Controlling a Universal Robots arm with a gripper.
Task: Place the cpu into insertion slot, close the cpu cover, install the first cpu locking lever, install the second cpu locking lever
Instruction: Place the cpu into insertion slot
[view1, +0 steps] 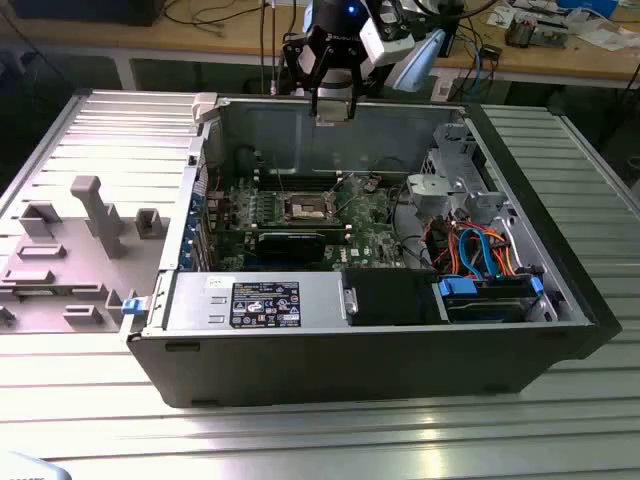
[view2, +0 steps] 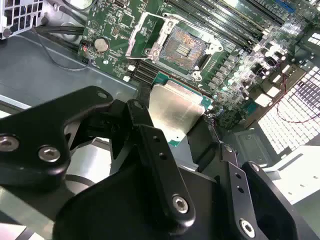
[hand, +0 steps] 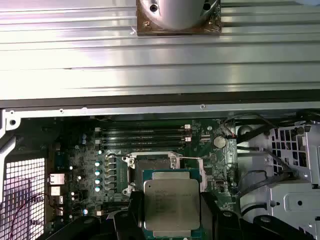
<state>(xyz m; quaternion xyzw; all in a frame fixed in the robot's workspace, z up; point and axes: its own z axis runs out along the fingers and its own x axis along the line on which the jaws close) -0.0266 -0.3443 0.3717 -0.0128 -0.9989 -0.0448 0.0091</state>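
Note:
My gripper (view1: 335, 105) hangs above the back wall of the open computer case (view1: 400, 350), shut on the cpu (view1: 334, 112). In both wrist views the cpu (view2: 175, 112) (hand: 171, 202) is a flat square chip with a dull silver top and a green edge, clamped between the black fingers (view2: 150, 145). The insertion slot (view1: 305, 208) (view2: 182, 47) (hand: 152, 162) lies bare on the green motherboard well below the chip. The cpu cover (view2: 140, 35), a silvery frame, stands swung up at one side of the slot.
A long black graphics card (view1: 290, 240) lies in front of the slot, with the power supply (view1: 265, 300) nearer the case front. Drive cage (view1: 455, 180) and orange and blue cables (view1: 480, 250) are at the exterior view's right. A grey fixture tray (view1: 70, 250) sits outside at the left.

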